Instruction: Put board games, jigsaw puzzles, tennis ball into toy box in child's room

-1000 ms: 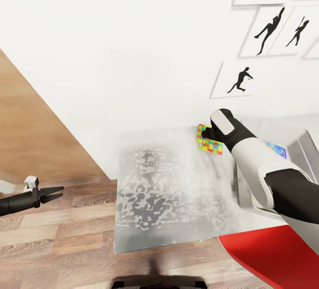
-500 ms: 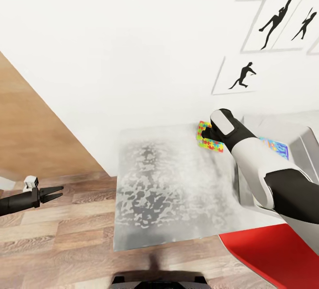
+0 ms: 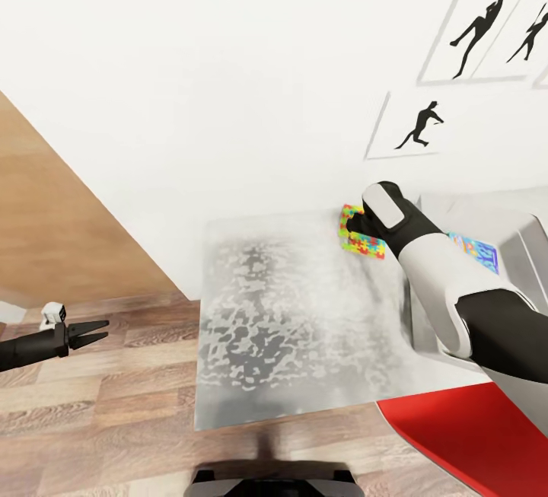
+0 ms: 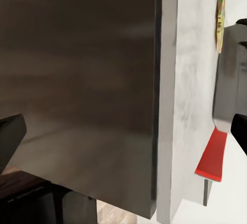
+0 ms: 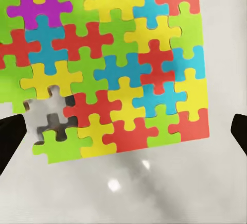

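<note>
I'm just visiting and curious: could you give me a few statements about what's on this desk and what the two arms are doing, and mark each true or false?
1. The jigsaw puzzle has a gap where a piece is missing. True.
2. The right gripper is shut on the puzzle. False: its fingers are spread, puzzle between them.
3. The left gripper hangs over the wood floor, open. True.
4. The puzzle lies inside the toy box. False: it lies on the table beside it.

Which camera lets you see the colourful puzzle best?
The right wrist view: the jigsaw puzzle is close up, each piece clear, with a gap where pieces are missing. In the head view the jigsaw puzzle is small and partly hidden behind the right arm. The left wrist view catches it only as a thin edge-on strip.
</note>
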